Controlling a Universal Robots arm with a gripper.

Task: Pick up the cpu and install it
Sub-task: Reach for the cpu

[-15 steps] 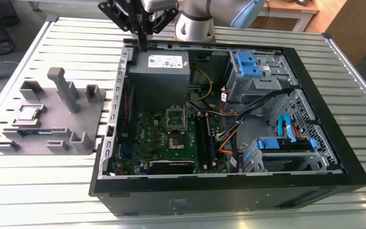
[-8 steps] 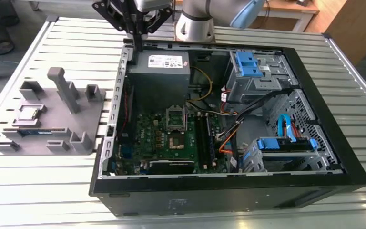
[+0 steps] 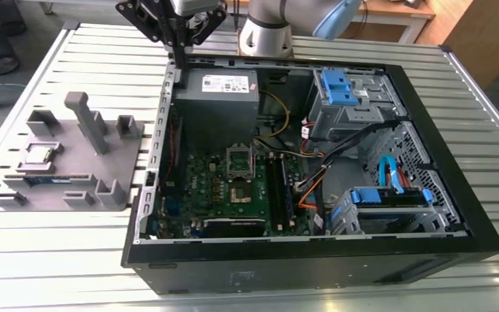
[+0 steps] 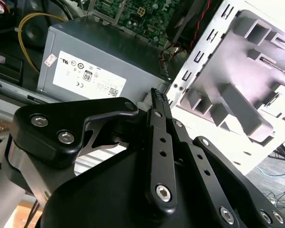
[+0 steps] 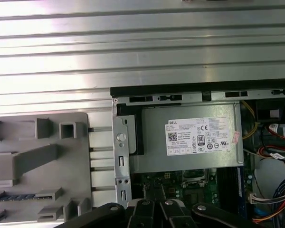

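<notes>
Gripper (image 4: 157,95) near grey power supply (image 4: 109,47), cpu (image 3: 41,155) well apart on fixture (image 3: 67,164)

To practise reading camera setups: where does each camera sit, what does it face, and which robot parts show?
Exterior view: off the arm, high, looking down on open computer, tray, gripper.
First wrist view: on the arm, looking down at tray and table; gripper links show.
Second wrist view: on the arm, looking along the gripper.
All share the grey box.

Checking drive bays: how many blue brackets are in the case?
2. One blue bracket beside the power supply; a second blue bracket lower, toward the exterior view's right. Others may be hidden.
</notes>
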